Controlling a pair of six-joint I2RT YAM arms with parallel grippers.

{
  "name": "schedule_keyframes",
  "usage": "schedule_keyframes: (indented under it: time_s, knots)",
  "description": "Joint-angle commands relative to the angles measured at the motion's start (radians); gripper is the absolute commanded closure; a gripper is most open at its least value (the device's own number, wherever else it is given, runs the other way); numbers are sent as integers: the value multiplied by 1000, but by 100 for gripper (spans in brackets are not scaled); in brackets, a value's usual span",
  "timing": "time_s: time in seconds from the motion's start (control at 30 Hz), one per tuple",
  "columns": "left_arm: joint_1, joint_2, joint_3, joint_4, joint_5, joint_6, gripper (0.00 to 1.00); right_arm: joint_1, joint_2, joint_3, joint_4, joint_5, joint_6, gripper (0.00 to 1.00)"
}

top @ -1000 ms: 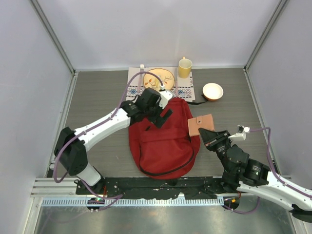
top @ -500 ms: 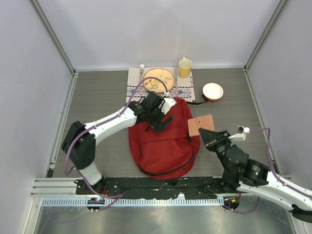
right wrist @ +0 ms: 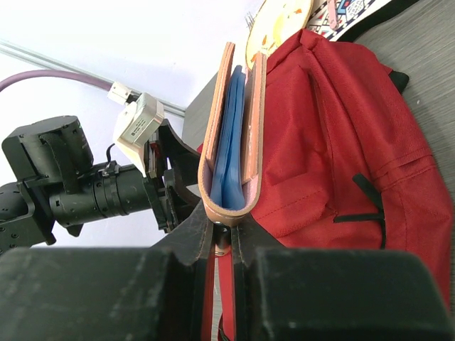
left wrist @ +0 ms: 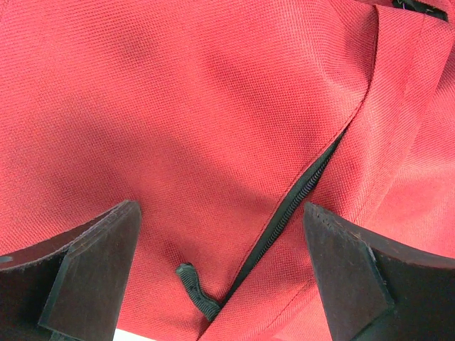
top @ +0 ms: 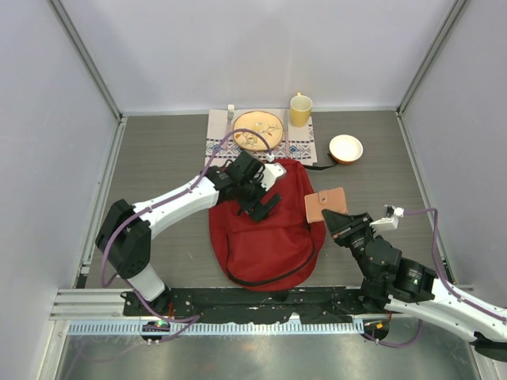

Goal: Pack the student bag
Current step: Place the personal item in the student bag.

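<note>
The student bag (top: 265, 233) lies flat in the middle of the table, red, with its top toward the back. My left gripper (top: 265, 202) hovers open over the bag's upper part. In the left wrist view its fingers (left wrist: 92, 270) straddle red fabric, a black zipper (left wrist: 298, 202) and its pull tab (left wrist: 195, 288), with nothing between them. My right gripper (top: 334, 218) is shut on a tan leather wallet (top: 326, 203) at the bag's right edge. In the right wrist view the wallet (right wrist: 249, 106) stands on edge with blue inside, pinched at its fold by the gripper (right wrist: 224, 231), with the bag (right wrist: 341, 142) beside it.
Behind the bag lies a patterned placemat (top: 218, 144) with a wooden plate (top: 258, 129) and a fork (top: 230, 111). A yellow mug (top: 300, 110) stands at the mat's back right corner. An orange-and-white bowl (top: 346, 147) sits to the right. Grey walls enclose the table.
My left gripper has come nearer along the bag and lower over its upper panel, still open. The right gripper holds the wallet in nearly the same place.
</note>
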Motion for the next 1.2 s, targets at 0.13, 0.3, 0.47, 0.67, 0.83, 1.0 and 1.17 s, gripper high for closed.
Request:
schedule_keyframes:
  time_s: [0.13,0.3,0.47,0.67,0.83,1.0,1.17]
  knots:
    - [-48,-33,-44,-39,-1,-37,0,0,-11,1,24,50,27,95]
    - [-83,-39,-76,-2,-93,-49,0,0,-13,-7,23,56,33,94]
    - [-114,-27,-104,35,-197,-78,2,0,-13,-10,21,56,40,94]
    - [-119,-26,-124,104,-294,-132,27,0,-16,-8,12,61,41,94]
    - [-119,-49,-147,154,-320,-137,49,0,-16,-8,4,66,49,94]
    - [-119,-53,-148,153,-309,-135,63,0,-16,-10,3,67,52,94]
    - [-119,-85,-139,148,-306,-146,81,0,-11,-7,0,46,46,94]
